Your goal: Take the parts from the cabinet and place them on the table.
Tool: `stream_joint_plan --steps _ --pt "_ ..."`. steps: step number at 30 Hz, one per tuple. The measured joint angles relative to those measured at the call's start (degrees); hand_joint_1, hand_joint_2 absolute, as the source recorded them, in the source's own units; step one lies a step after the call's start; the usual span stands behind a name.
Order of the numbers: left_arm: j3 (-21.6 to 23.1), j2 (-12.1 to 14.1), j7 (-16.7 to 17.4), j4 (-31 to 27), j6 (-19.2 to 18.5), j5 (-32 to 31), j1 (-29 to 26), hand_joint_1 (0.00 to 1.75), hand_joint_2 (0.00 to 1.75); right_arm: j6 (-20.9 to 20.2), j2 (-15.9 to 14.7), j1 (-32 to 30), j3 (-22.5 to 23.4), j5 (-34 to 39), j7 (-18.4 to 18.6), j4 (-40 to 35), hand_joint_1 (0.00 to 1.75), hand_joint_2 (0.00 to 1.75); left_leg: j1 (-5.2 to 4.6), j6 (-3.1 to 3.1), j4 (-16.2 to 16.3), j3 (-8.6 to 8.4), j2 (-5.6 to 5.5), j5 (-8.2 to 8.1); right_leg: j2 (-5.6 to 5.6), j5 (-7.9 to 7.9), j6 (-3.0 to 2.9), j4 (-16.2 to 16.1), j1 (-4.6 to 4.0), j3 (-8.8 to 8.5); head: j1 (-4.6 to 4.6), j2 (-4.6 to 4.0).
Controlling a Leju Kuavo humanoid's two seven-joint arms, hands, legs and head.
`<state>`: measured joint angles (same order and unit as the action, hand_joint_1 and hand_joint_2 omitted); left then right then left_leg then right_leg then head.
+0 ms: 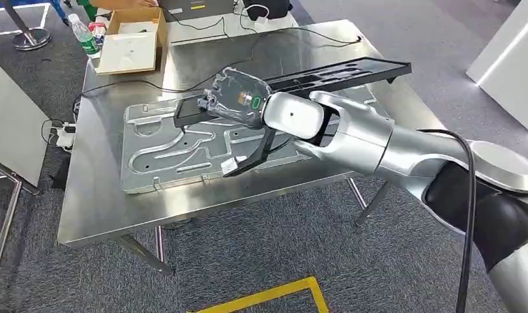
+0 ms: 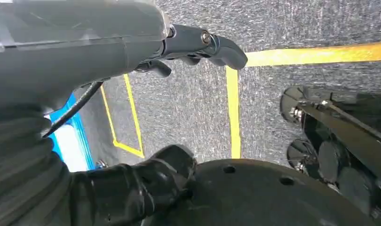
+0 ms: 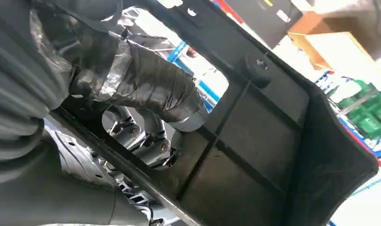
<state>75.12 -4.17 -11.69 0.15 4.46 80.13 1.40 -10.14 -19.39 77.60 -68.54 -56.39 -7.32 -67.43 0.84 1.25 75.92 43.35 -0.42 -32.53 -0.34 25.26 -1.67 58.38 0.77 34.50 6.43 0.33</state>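
Observation:
My right hand (image 1: 238, 98) reaches over the steel table (image 1: 98, 195) and grips a long black plastic part (image 1: 339, 70). The part hangs above the table, running from the hand toward the table's far right corner. Beneath it a grey stamped metal panel (image 1: 163, 153) lies flat on the table. In the right wrist view the taped thumb (image 3: 151, 89) clamps the black part (image 3: 254, 141) by an inner rim. My left hand (image 2: 198, 44) hangs over the grey floor, its fingers apart and nothing in it.
At the table's far left stand an open cardboard box (image 1: 131, 39) and a bottle (image 1: 85, 36). Cables cross the far tabletop. A power strip (image 1: 64, 134) lies on the floor by the left edge. Yellow tape (image 1: 268, 297) marks the floor near me.

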Motion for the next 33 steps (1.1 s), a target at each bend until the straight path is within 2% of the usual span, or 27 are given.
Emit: stream_joint_plan --steps 1,3,4,5,6,7,8,9,10,11,13,14,15,16,17,19,20,21,23,24,25,26,27,31,32,33 --pt "0.0 0.1 -0.1 0.0 0.1 0.1 0.0 0.0 1.75 -0.2 0.5 0.0 0.0 0.0 0.1 0.2 1.75 1.75 0.17 0.17 -2.1 -0.63 0.06 2.03 0.08 0.27 0.16 0.2 0.07 -0.16 0.0 -0.02" --pt "0.0 0.4 -0.1 0.0 0.2 0.3 -0.1 0.0 1.75 -0.7 1.6 0.2 0.0 0.0 0.7 0.4 1.75 1.75 0.46 0.24 -11.7 -5.02 0.3 7.78 0.13 1.07 0.57 0.7 0.19 -0.7 0.0 -0.02" --pt "0.0 0.5 -0.1 0.0 0.3 0.3 -0.2 0.0 1.75 -1.1 2.1 0.3 0.0 -0.4 1.1 0.5 1.75 1.75 0.54 0.14 -15.8 -6.57 0.58 8.8 0.12 1.5 0.91 1.0 0.14 -0.77 0.02 -0.02" --pt "0.0 0.5 -0.1 0.0 0.4 0.4 -0.2 0.0 1.75 -1.2 2.4 0.3 0.0 -0.7 1.4 0.5 1.75 1.75 0.06 0.03 -16.6 -7.45 0.6 7.99 0.26 1.76 1.31 1.5 -0.22 -0.49 -0.04 -0.02" --pt "-0.1 0.5 -0.2 0.0 0.4 0.5 -0.1 0.0 1.75 -1.3 2.6 0.3 -0.1 -1.1 1.6 0.6 1.75 1.75 0.11 -0.64 -16.4 -7.19 0.41 7.94 0.23 1.68 1.54 1.3 -0.22 -0.39 0.02 0.0" --pt "-0.1 0.5 -0.2 0.0 0.5 0.5 0.0 0.0 1.75 -1.4 3.0 0.2 -0.1 -1.4 1.6 0.6 1.75 1.75 0.1 -0.83 -16.5 -7.15 0.31 7.94 0.12 1.7 1.68 1.2 -0.37 -0.48 0.09 -0.02" --pt "-0.1 0.5 -0.2 0.0 0.5 0.7 0.0 0.0 1.75 -1.3 3.2 0.1 -0.1 -1.8 1.7 0.7 1.75 1.75 -0.06 -1.21 -16.6 -7.17 0.2 7.84 0.0 1.74 1.99 1.1 -0.17 -0.65 0.04 0.0" --pt "-0.1 0.5 -0.2 0.0 0.5 0.7 0.0 0.0 1.75 -1.2 3.6 0.1 -0.1 -2.4 2.0 0.8 1.75 1.75 0.2 -1.83 -17.1 -7.72 0.22 8.01 0.04 2.02 2.45 1.1 -0.15 -0.84 0.04 0.0" --pt "-0.1 0.5 -0.2 0.0 0.5 0.7 -0.1 0.0 1.75 -1.1 3.6 -0.3 -0.1 -3.0 2.4 0.9 1.75 1.75 0.34 -2.11 -17.5 -8.17 0.24 8.02 0.07 2.62 2.65 1.9 0.09 -0.69 0.04 -0.02" --pt "-0.1 0.5 -0.2 0.0 0.6 0.7 -0.1 0.0 1.75 -0.8 3.9 -0.5 -0.1 -4.0 3.2 0.9 1.75 1.75 0.36 -2.56 -17.7 -8.47 0.27 7.92 0.11 3.97 2.79 4.3 0.05 0.46 0.07 0.0" --pt "-0.1 0.6 0.1 0.0 0.5 0.5 -0.1 0.0 1.75 0.2 4.1 -2.1 -0.4 -7.7 5.7 0.9 1.75 1.75 0.31 -2.9 -17.7 -8.65 0.18 7.69 0.12 7.71 3.11 13.5 0.08 5.44 0.04 0.0" --pt "-0.1 0.6 0.5 0.0 0.4 0.3 -0.1 0.0 1.75 0.4 4.3 -3.4 -0.6 -9.8 7.3 0.9 1.75 1.75 0.27 -3.05 -17.7 -8.8 0.07 7.55 0.13 8.55 3.17 17.1 0.08 7.67 0.07 0.0" --pt "-0.1 0.7 1.0 0.0 0.3 0.1 -0.2 0.0 1.75 0.6 4.7 -5.0 -0.7 -11.6 8.5 0.7 1.75 1.75 0.26 -3.04 -17.7 -9.02 -0.08 7.36 0.13 8.17 3.14 18.6 0.07 8.92 0.04 0.0" --pt "0.0 0.8 1.6 0.0 0.2 -0.2 -0.2 0.0 1.75 0.6 5.2 -6.7 -0.7 -13.6 9.5 0.5 1.75 1.75 0.25 -2.97 -17.7 -9.35 -0.18 7.13 0.13 6.44 3.0 17.4 0.06 8.77 0.07 0.0" --pt "0.0 0.9 2.1 0.0 0.1 -0.3 -0.2 0.0 1.75 0.5 5.6 -8.2 -0.7 -15.2 10.1 0.3 1.75 1.75 0.21 -2.87 -17.7 -9.76 -0.34 6.82 0.13 3.43 2.67 13.4 0.0 7.3 0.07 -0.02" --pt "0.0 1.0 2.4 0.0 -0.2 -0.4 -0.5 0.0 1.75 0.0 6.6 -10.2 -0.7 -16.7 10.2 -0.3 1.75 1.75 0.09 -2.52 -17.7 -10.55 -0.39 6.16 0.2 -2.09 1.68 3.2 -0.19 2.98 0.07 0.0" --pt "0.1 1.0 2.4 0.0 -0.3 -0.4 -0.6 0.0 1.75 -0.2 6.9 -11.0 -0.7 -17.0 10.1 -0.5 1.75 1.75 -0.2 -2.23 -17.5 -10.5 -0.25 5.93 0.28 -1.19 1.33 2.3 -0.63 2.13 0.0 -0.02" --pt "0.1 1.2 2.4 0.0 -0.3 -0.4 -0.5 0.0 1.75 -0.7 7.5 -11.6 -0.7 -17.2 9.6 -0.8 1.75 1.75 -0.24 -2.02 -17.4 -10.22 -0.24 5.85 0.29 -1.01 1.31 1.0 -0.67 2.09 0.09 0.0" --pt "0.1 1.4 2.4 0.0 -0.2 -0.4 -0.3 0.0 1.75 -1.0 7.9 -13.0 -0.6 -17.7 9.1 -1.3 1.75 1.75 -0.14 -1.43 -17.9 -10.36 -0.15 5.82 0.34 -0.72 0.93 1.3 -0.89 2.13 0.07 0.0" --pt "0.2 1.4 2.3 0.0 -0.2 -0.5 -0.3 0.0 1.75 -1.0 8.0 -13.4 -0.6 -17.8 8.9 -1.4 1.75 1.75 -0.33 -1.0 -17.9 -10.68 -0.15 5.6 0.35 -0.71 0.74 0.8 -0.61 1.79 0.07 0.0" --pt "0.2 1.6 2.2 0.0 -0.2 -0.5 -0.2 0.0 1.75 -1.0 8.3 -13.8 -0.3 -17.8 8.7 -1.6 1.75 1.75 -0.03 -0.71 -17.5 -10.54 -0.02 5.12 0.12 -0.78 0.5 0.3 -0.14 1.08 0.04 0.0" --pt "0.2 1.6 2.1 0.0 -0.2 -0.6 -0.3 0.0 1.75 -1.0 8.3 -14.1 0.0 -17.8 8.5 -1.6 1.75 1.75 -0.13 -0.53 -15.5 -9.94 0.11 4.04 0.11 -0.55 0.01 0.1 -0.11 0.66 0.07 -0.02" --pt "0.2 1.6 2.1 0.0 -0.2 -0.7 -0.3 0.0 1.75 -1.0 8.3 -14.3 0.2 -17.8 8.5 -1.5 1.75 1.75 -0.09 -0.46 -13.8 -9.15 0.1 3.15 -0.01 -0.49 -0.19 0.1 -0.11 0.58 0.02 0.0" --pt "0.2 1.6 2.1 0.0 -0.2 -0.7 -0.3 0.0 1.75 -1.0 8.3 -14.4 0.3 -17.8 8.5 -1.5 1.75 1.75 -0.08 -0.42 -12.8 -8.61 0.09 2.68 -0.03 -0.45 -0.26 0.1 -0.11 0.55 0.02 0.0" --pt "0.2 1.6 2.1 0.0 -0.2 -0.8 -0.3 0.0 1.75 -1.0 8.3 -14.5 0.4 -17.8 8.5 -1.5 1.75 1.75 -0.05 -0.33 -10.3 -7.34 0.1 1.6 -0.03 -0.39 -0.36 0.1 -0.11 0.49 0.04 -0.02" --pt "0.2 1.6 2.1 0.0 -0.2 -0.9 -0.3 0.0 1.75 -1.0 8.3 -14.8 0.4 -17.8 8.4 -1.4 1.75 1.75 0.02 -0.19 -6.6 -5.33 0.1 0.09 -0.02 -0.26 -0.48 0.1 -0.14 0.41 0.04 0.0"
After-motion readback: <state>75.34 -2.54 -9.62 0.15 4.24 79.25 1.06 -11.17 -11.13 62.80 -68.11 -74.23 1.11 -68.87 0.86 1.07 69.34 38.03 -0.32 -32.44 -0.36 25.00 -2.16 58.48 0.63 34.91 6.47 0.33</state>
